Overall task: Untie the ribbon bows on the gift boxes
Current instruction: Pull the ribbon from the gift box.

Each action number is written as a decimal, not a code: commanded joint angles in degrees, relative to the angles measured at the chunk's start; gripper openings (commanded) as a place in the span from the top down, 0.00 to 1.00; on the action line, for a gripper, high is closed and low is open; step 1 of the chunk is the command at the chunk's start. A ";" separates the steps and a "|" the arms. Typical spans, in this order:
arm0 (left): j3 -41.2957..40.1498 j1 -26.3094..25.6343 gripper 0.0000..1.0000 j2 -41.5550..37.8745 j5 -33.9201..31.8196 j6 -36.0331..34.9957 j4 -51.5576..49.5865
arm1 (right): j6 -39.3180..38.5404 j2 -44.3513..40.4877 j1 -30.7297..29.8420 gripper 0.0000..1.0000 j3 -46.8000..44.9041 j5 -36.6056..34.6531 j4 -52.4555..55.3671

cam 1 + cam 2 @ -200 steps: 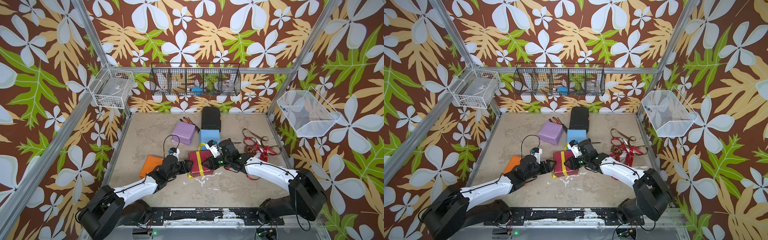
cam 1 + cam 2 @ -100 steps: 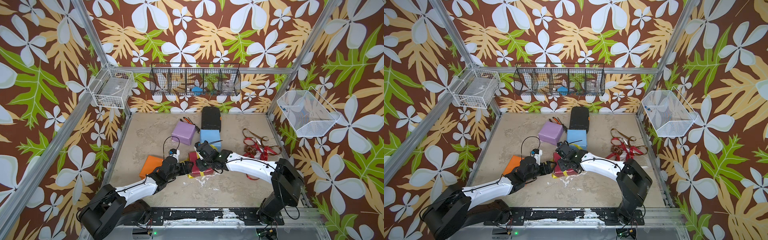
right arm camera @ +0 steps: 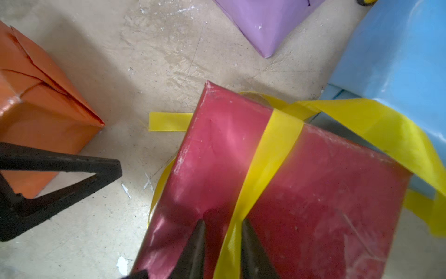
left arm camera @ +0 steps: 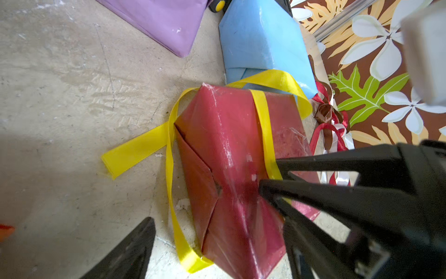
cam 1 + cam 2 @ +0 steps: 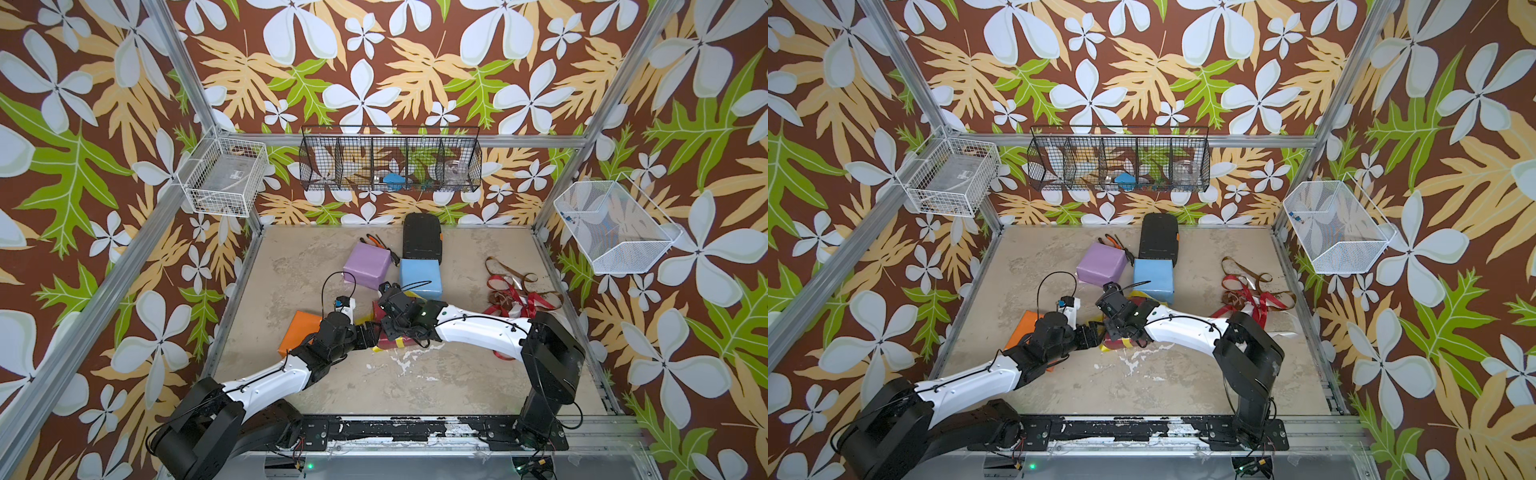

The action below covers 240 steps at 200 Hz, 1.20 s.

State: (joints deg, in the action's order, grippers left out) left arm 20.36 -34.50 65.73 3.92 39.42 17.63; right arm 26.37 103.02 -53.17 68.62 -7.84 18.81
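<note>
The dark red gift box (image 4: 231,149) lies mid-table, partly hidden under both grippers in both top views. A yellow ribbon (image 3: 272,149) runs as one band over its top, with a loose loop (image 4: 277,79) by the light blue box (image 5: 419,272) and a tail (image 4: 135,152) flat on the table. My right gripper (image 3: 223,224) rests on the box top, jaws narrowly apart with the band between the fingertips. My left gripper (image 4: 217,253) stands wide open around the box's near end. The orange box (image 5: 297,332) and the lilac box (image 5: 368,266) carry no ribbon.
Loose red, brown and white ribbons (image 5: 519,291) are piled at the right side. A black ribbed case (image 5: 422,239) and pliers (image 5: 374,241) lie at the back. Wire baskets (image 5: 390,160) hang on the walls. The two arms meet closely over the red box.
My right gripper has swung left from the box's right side onto its top and narrowed its jaws around the yellow band. The left gripper stayed put and opened a little more.
</note>
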 commanded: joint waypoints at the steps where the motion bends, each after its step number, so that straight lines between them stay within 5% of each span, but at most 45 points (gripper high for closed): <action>1: 0.47 0.18 0.14 -0.43 -0.45 -1.73 -1.63 | 0.26 -0.15 1.56 0.79 -3.47 5.68 5.87; 32: 0.38 0.14 0.15 0.15 -0.07 -0.60 -0.76 | 0.32 -3.82 5.36 1.00 -7.26 15.15 -1.02; 115: 1.85 0.16 0.12 3.42 1.29 0.40 0.67 | 10.59 -7.91 12.58 1.00 -19.70 47.58 -31.29; 202: 0.32 0.14 0.11 6.15 3.65 2.37 4.02 | 18.70 -9.83 15.81 1.00 -24.32 53.28 -45.05; 240: -1.73 0.14 0.00 7.21 8.41 3.69 11.71 | 20.21 -8.29 15.82 1.00 -24.33 55.51 -47.84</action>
State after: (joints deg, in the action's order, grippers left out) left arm 18.90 -34.46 72.12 8.23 42.17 23.16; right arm 44.84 94.11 -37.30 44.34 45.15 -23.92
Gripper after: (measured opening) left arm 0.999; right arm 0.051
